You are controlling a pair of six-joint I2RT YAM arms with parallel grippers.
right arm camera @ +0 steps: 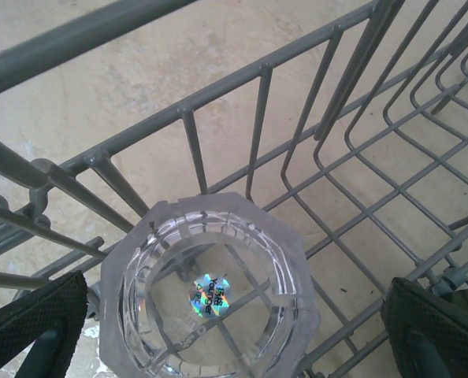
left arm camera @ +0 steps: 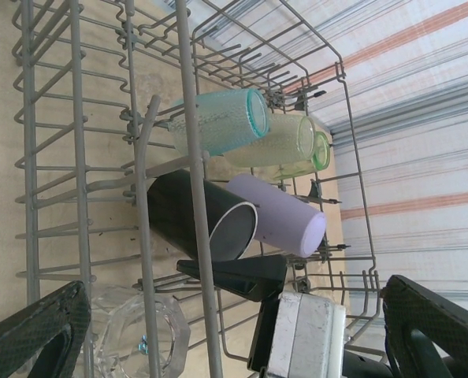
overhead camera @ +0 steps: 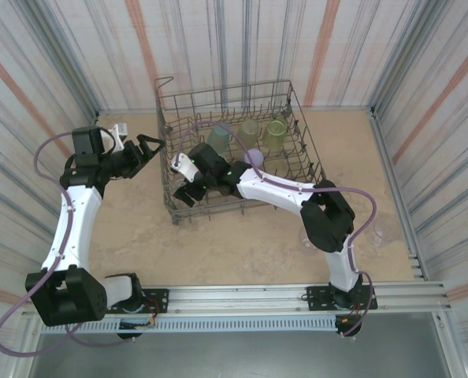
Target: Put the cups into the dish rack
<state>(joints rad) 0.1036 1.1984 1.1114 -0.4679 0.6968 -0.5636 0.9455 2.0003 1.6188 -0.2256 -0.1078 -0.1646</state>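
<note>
Clear tumbler, probably stiff, slick and breakable, sits on the wire floor of the dish rack between the wide-open, empty jaws of the right gripper, and looks best pinched across its faceted wall.

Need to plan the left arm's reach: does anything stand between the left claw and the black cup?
Yes: the dish rack's side wall. The open left claw hangs outside the rack's left side; the black cup lies inside, behind those upright wires.
</note>
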